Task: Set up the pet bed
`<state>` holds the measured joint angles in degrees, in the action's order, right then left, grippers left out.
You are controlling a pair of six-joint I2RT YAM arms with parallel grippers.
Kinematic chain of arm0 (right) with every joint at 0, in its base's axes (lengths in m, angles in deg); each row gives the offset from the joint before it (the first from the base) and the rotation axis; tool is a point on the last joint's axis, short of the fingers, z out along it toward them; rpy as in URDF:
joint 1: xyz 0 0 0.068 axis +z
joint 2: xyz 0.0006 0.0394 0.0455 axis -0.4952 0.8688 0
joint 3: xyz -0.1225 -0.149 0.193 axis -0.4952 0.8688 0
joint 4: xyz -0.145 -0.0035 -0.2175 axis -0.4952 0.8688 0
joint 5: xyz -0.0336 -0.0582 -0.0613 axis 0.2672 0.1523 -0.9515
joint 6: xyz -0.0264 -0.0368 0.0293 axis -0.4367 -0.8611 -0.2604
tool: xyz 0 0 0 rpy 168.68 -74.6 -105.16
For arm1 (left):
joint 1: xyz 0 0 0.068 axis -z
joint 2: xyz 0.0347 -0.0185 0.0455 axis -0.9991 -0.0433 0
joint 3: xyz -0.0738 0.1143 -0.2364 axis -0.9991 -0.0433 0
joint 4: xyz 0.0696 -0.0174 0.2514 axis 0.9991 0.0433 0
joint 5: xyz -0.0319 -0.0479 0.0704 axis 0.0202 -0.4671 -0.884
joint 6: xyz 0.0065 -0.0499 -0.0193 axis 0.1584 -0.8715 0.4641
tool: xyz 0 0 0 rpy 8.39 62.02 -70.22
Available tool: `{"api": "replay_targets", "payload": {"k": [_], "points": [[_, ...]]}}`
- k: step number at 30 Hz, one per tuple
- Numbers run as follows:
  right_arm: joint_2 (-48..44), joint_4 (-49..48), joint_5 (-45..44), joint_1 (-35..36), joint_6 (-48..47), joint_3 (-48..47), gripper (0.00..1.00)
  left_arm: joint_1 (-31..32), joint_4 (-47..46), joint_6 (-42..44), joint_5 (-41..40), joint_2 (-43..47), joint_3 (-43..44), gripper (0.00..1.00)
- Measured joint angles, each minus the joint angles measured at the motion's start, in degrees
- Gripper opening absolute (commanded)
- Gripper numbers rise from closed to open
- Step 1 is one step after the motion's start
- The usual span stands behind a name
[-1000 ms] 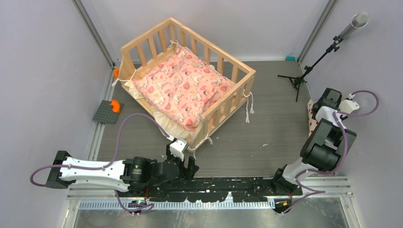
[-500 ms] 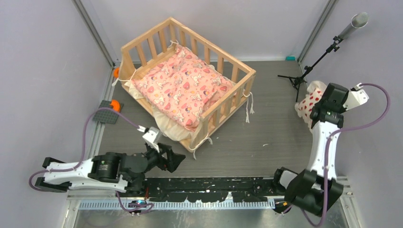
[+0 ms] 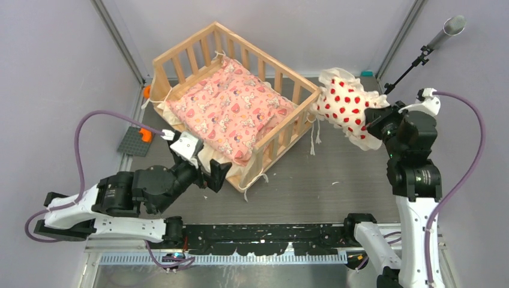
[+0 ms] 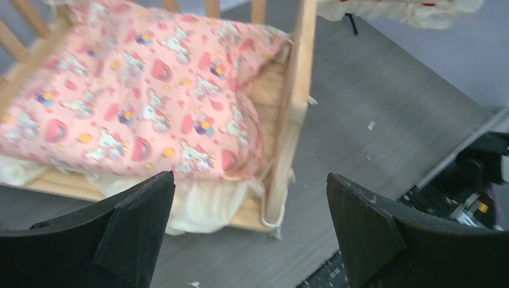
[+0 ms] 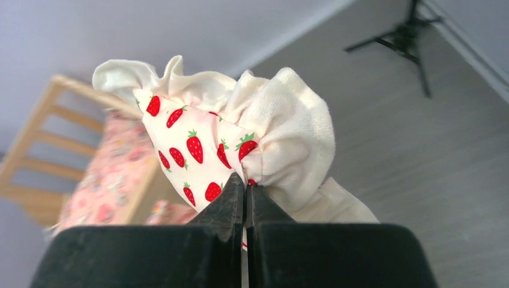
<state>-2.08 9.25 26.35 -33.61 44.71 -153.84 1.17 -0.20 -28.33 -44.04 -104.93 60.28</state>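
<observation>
The top view shows how the right gripper (image 5: 245, 183) stands, and its wrist view shows jaws pinched shut on the white strawberry-print pillow (image 5: 198, 144). The left gripper (image 4: 249, 180) gapes wide and empty, with the light slatted wooden pet bed (image 4: 298, 78) just beyond its fingertips. A second ago the pillow lay low, well apart from the bed.

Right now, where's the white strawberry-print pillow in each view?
Top external: white strawberry-print pillow right of centre, held by the shut right claw, beside the bed's right corner.
Left wrist: only its cream edge, along the top right border.
Right wrist: centre of frame, pinched in the right claw.
Shared landmark: light wooden slatted pet bed.
</observation>
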Motion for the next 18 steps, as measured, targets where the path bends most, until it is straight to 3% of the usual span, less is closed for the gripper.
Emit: {"api": "replay_targets", "payload": {"k": [5,12,14,18], "points": [[-0.2,-2.2,11.1,3.3,0.9,-8.2,0.01,-10.8,-0.9,7.4,5.0,-4.7,7.1,1.00],[2.7,-6.3,30.9,3.6,0.7,-15.8,0.01,-38.8,-2.9,11.8,27.8,-15.1,19.3,1.00],[5.3,-6.0,37.5,3.6,-1.2,-18.9,0.01,-42.8,-4.7,13.3,33.9,-17.4,20.5,1.00],[10.0,-3.5,48.1,3.7,-6.5,-22.9,0.01,-44.8,-5.1,16.7,43.6,-18.0,22.5,1.00]]}}
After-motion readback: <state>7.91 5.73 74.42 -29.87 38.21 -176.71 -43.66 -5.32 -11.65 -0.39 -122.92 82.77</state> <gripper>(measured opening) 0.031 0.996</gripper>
